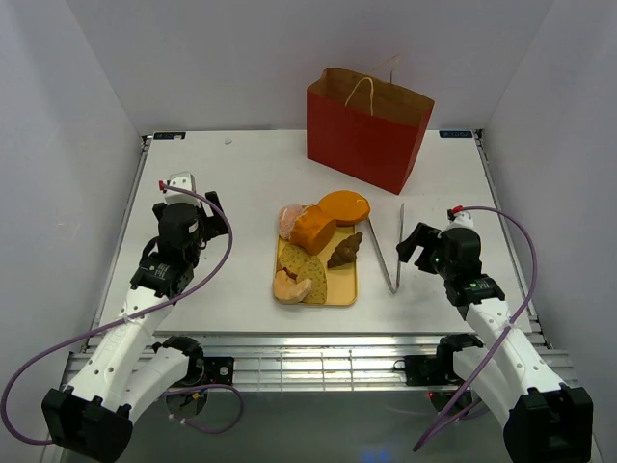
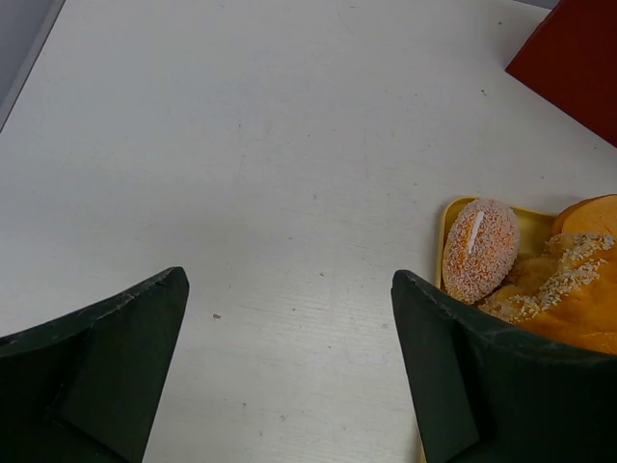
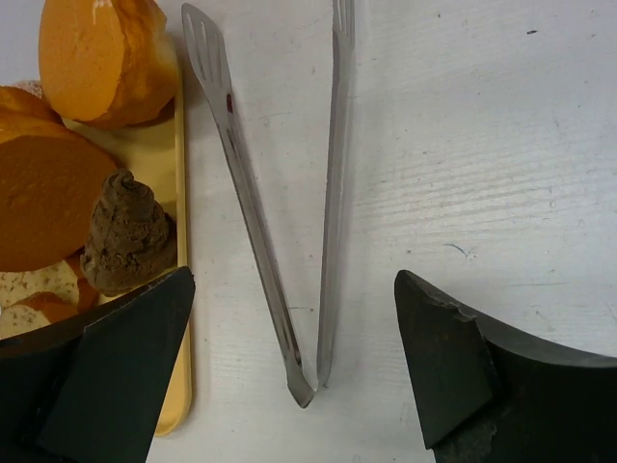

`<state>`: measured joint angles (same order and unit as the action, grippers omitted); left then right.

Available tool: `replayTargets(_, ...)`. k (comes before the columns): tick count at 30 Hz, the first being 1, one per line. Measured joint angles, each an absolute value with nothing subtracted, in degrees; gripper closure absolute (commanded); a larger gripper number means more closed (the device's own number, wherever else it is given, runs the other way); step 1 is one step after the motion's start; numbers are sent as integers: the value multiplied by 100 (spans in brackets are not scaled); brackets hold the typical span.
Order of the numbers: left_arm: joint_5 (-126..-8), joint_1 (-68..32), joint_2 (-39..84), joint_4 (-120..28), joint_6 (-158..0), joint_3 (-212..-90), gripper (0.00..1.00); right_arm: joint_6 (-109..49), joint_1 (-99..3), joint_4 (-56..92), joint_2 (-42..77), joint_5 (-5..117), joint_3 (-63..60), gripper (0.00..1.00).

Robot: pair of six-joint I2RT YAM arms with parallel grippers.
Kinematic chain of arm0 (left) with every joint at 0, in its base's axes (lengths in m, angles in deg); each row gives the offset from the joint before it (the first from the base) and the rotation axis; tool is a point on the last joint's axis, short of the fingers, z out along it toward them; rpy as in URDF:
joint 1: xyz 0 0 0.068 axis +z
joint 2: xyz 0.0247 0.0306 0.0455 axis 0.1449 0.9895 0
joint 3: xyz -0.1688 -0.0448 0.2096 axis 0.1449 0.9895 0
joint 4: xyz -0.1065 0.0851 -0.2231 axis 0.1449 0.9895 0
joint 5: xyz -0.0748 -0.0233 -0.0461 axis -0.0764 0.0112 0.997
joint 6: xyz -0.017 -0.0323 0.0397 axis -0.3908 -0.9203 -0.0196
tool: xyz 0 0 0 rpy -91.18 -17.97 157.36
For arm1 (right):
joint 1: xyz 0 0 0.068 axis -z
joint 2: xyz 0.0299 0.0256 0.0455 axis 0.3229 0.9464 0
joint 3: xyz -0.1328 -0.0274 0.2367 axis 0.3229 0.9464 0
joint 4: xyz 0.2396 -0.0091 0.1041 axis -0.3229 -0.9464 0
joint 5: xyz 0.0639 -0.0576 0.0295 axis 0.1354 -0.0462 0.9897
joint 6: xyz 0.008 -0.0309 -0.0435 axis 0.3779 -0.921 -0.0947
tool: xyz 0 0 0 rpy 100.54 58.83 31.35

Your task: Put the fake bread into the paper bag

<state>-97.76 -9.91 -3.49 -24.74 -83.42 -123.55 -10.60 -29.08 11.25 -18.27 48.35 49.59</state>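
The red paper bag (image 1: 368, 127) stands open at the back of the table; its corner shows in the left wrist view (image 2: 574, 58). Bread pieces lie on a yellow tray (image 1: 345, 285): an orange bun (image 1: 345, 204), an orange-brown loaf (image 1: 314, 228), a dark croissant (image 1: 345, 251), a pinkish roll (image 1: 289, 220), speckled slices (image 1: 308, 270). The croissant (image 3: 127, 231), the bun (image 3: 101, 58) and the roll (image 2: 479, 249) show in the wrist views. My left gripper (image 1: 193, 188) is open and empty, left of the tray. My right gripper (image 1: 413, 246) is open and empty, right of the tray, above the tongs' hinge.
Long metal tongs (image 1: 393, 253) lie between the tray and my right gripper, hinge end toward the front (image 3: 308, 381). White walls enclose the table on the left, back and right.
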Motion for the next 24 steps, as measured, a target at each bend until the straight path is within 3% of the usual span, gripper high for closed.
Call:
replayTargets(15,-9756,-991,-312,-2476,-8347,-12355,2,-975,-2908,1586,-3278,4794,5615,10)
replayTargets(24,-9710,-991,-312,-2474,-8349,-12355,2,-1757,-2964,789,-1759,5294,4609,10)
